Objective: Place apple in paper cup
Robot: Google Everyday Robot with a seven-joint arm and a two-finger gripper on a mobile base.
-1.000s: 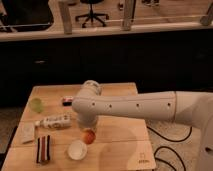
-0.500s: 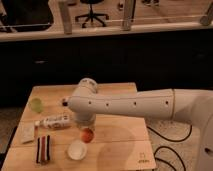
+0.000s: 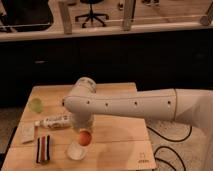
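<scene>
The apple (image 3: 85,137) is small, round and red-orange. It sits in the tip of my gripper (image 3: 83,133), which reaches down from the big white arm over the front left of the wooden table (image 3: 120,145). The gripper is shut on the apple and holds it at the upper right edge of the paper cup (image 3: 75,150). The cup is white with a wide rim and stands upright near the table's front edge. The arm hides much of the gripper.
A pale green round thing (image 3: 35,105) sits at the table's left back. A white bottle (image 3: 54,121) lies on its side left of the gripper. A white packet (image 3: 27,131) and a dark striped packet (image 3: 44,149) lie at front left. A glass railing stands behind.
The gripper with the apple has shifted slightly left and up, toward the cup. The cup and the other objects have not moved.
</scene>
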